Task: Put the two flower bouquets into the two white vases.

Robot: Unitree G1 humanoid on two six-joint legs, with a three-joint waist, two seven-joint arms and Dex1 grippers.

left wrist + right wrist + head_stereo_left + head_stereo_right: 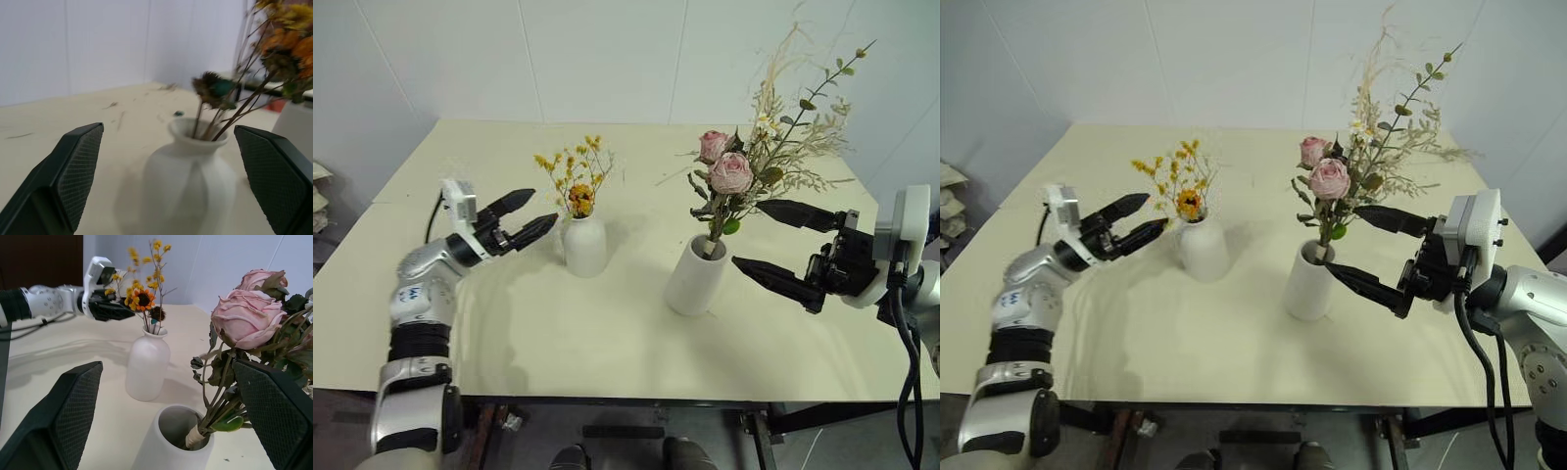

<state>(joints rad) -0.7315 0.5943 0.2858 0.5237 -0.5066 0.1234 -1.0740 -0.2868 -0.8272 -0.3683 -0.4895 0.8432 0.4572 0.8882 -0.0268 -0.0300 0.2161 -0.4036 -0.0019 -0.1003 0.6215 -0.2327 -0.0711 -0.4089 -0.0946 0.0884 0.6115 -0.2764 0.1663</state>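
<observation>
from the head camera: the table carries both vases. the short white vase stands left of centre with the yellow-orange bunch already upright in its narrow neck. the tall white vase sits to its right, leaning a little, with the pink rose bouquet planted in its mouth, grasses fanning up toward the wall. the left gripper hangs just left of the short vase, fingers spread, nothing between them. the right gripper sits right of the tall vase, fingers wide, one level with the stems, one down by the vase wall, clear of both.

left wrist view: two black fingers stand far apart, the short vase between them further off, brown stems rising out of its neck.

right wrist view: the fingers gape wide; the tall vase's open mouth lies below, bound stems leaning on its rim, a rose up close. beyond, the short vase and the left gripper beside it.
</observation>
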